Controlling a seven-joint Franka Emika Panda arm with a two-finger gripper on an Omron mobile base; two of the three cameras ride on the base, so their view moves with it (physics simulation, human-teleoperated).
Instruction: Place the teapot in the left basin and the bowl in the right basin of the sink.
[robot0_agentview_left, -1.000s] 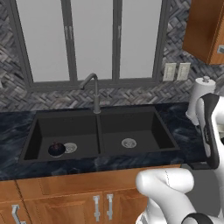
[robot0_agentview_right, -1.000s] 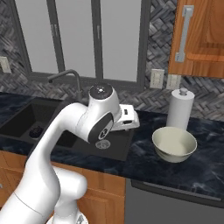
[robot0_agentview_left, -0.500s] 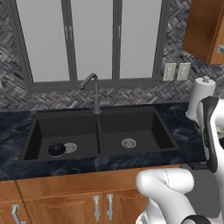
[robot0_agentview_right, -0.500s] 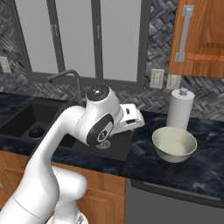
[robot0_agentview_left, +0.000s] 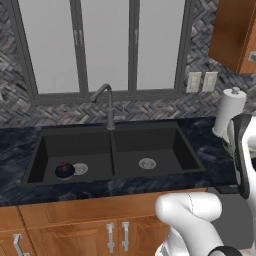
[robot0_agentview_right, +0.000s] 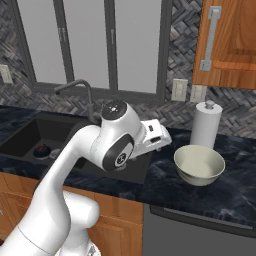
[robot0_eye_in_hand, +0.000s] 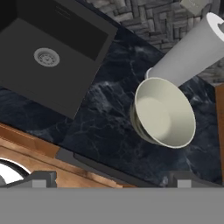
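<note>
dark blue-black marbled stone counter (robot0_agentview_right: 200, 197) runs along warm wooden base cabinets (robot0_agentview_left: 75, 230), under a grey herringbone tile backsplash (robot0_agentview_left: 150, 107) and a row of tall grey-framed window panes (robot0_agentview_left: 105, 45). a wooden wall cabinet (robot0_agentview_right: 225, 40) with a silver handle hangs at upper right, and pale outlet plates (robot0_agentview_left: 201, 81) sit on the tiles.

the matte black double sink (robot0_agentview_left: 115, 155) is set into the counter, a grey gooseneck faucet (robot0_agentview_left: 106, 102) rising behind its central divider. the small squat dark teapot with a thin arched handle (robot0_agentview_left: 64, 170) sits in the left basin (robot0_agentview_left: 50, 155), just beside that basin's round silver drain. the right basin (robot0_agentview_left: 170, 150) shows its own silver drain on a bare black floor.

the wide shallow cream bowl (robot0_agentview_right: 199, 165) stands upright on the counter to the right of the sink, just in front of a white paper towel roll (robot0_agentview_right: 205, 124); whether the two touch i cannot tell.

the white arm's two-finger pincer (robot0_eye_in_hand: 109, 178) hovers above the counter edge between the right basin and the bowl, its dark tips spread as wide as they go, holding and touching nothing.

no readable brand, label or writing shows anywhere.
</note>
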